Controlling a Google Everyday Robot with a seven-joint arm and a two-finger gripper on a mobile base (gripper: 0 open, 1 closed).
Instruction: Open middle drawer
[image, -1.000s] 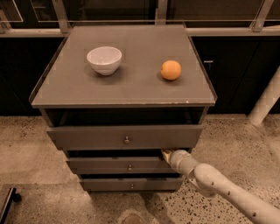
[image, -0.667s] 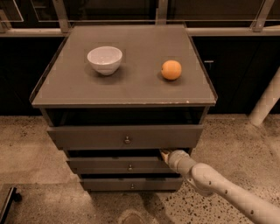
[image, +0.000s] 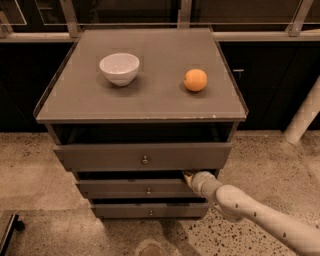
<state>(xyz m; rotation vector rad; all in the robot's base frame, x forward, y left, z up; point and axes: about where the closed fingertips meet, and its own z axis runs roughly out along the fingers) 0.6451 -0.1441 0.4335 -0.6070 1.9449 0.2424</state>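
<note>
- Currently, my arm (image: 260, 216) reaches in from the lower right, low over the floor (image: 45, 170).
- My gripper (image: 189, 177) sits at the upper right edge of the middle drawer (image: 115, 189), in the gap beneath the top drawer (image: 100, 157). I cannot tell whether it is open or closed.
- The middle drawer's front runs left to right. Its knob (image: 148, 190) lies left of the gripper and slightly below it.
- Judgement: the pull must run straight out, toward the camera; the floor ahead gives room for this.
- The top drawer overhangs the middle one, so room above the gripper is tight.
- The bottom drawer (image: 120, 210) sits just below.
- Farthest, a bowl (image: 119, 68) and an orange (image: 195, 80) stand well apart on the cabinet top (image: 150, 102).
</note>
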